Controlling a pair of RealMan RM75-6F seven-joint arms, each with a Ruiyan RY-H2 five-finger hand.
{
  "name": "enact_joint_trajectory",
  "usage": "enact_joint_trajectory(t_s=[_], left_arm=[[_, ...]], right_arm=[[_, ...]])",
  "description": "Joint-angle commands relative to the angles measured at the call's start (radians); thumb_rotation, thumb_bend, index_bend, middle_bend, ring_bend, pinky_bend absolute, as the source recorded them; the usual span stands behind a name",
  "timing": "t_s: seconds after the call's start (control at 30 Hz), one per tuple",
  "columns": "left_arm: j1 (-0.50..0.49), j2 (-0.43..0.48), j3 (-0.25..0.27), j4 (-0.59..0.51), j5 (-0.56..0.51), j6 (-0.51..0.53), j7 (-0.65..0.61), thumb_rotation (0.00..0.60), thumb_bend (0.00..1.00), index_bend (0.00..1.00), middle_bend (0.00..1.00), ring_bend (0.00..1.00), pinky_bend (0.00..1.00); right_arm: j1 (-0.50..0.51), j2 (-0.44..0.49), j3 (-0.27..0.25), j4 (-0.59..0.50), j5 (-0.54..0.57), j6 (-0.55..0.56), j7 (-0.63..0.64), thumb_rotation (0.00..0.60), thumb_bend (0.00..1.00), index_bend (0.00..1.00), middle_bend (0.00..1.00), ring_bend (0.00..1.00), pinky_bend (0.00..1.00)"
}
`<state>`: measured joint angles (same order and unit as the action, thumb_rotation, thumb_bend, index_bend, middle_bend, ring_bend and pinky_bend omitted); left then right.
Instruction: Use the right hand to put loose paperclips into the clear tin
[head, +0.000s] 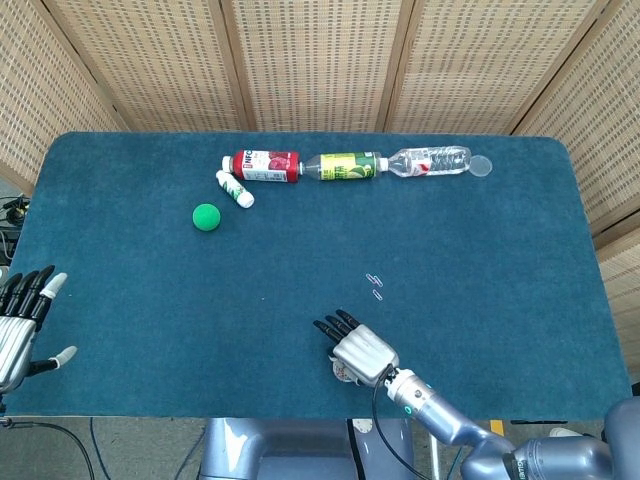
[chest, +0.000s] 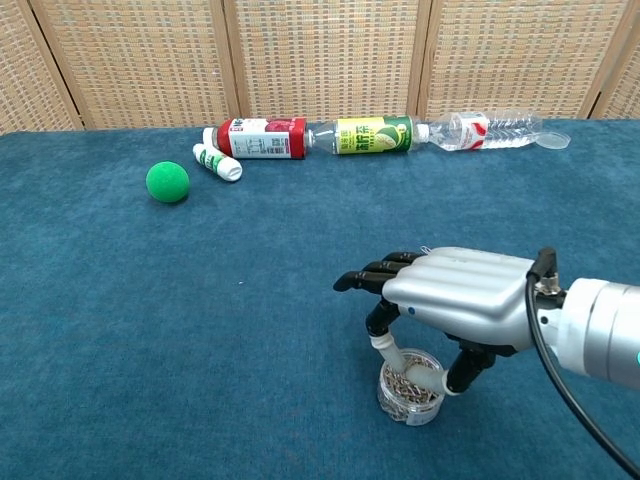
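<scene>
The clear tin (chest: 408, 404), full of silvery paperclips, stands near the table's front edge. My right hand (chest: 460, 300) hovers right over it, palm down. Its thumb curls down into the tin's mouth and meets a fingertip (chest: 377, 328) there, pinching a paperclip too small to see clearly. From the head view the right hand (head: 360, 350) covers most of the tin (head: 340, 373). Three loose paperclips (head: 376, 286) lie on the cloth a little beyond the hand. My left hand (head: 18, 330) hovers at the table's front left edge, fingers apart, holding nothing.
Along the far side lie a red-labelled bottle (head: 266, 165), a green-labelled bottle (head: 346, 166), a clear water bottle (head: 430, 160) and a small white bottle (head: 235, 189). A green ball (head: 206, 217) sits left of centre. Blue cloth (head: 150, 300) covers the table.
</scene>
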<state>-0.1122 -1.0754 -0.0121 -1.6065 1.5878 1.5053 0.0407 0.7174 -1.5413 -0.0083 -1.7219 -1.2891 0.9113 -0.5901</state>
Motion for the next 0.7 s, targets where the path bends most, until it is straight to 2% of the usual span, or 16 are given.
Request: enact_joint_trajectory(t_s=[0.03,0.1,0.17,0.47,0.7], left_arm=[[0.001,0.0,-0.001,-0.001,-0.001,0.003,-0.001,0.6,0.0,0.0,0.0,0.0,0.0],[0.002,0.0,-0.002,0.0,-0.002,0.003,-0.002,0.6,0.0,0.0,0.0,0.0,0.0],[0.001,0.0,-0.001,0.0,-0.001,0.002,-0.001,0.6,0.0,0.0,0.0,0.0,0.0],[0.0,-0.003,-0.001,0.001,0.0,0.001,0.003,0.6,0.0,0.0,0.0,0.0,0.0],[0.002,0.003,-0.001,-0.001,0.002,0.006,-0.009,0.6,0.0,0.0,0.0,0.0,0.0]], right_arm=[[0.0,-0.006,0.001,0.003,0.015,0.001,-0.016,0.6,0.35,0.63,0.03,0.0,0.0],[-0.001,-0.002,0.001,-0.001,0.027,0.001,-0.025,0.6,0.22,0.54,0.03,0.0,0.0],[-0.001,0.003,0.003,-0.008,0.034,0.003,-0.028,0.6,0.17,0.5,0.03,0.0,0.0],[-0.008,0.017,0.02,-0.042,0.037,0.038,-0.021,0.6,0.17,0.48,0.03,0.0,0.0],[-0.055,0.148,0.037,-0.134,-0.043,0.152,0.027,0.6,0.17,0.48,0.03,0.0,0.0]])
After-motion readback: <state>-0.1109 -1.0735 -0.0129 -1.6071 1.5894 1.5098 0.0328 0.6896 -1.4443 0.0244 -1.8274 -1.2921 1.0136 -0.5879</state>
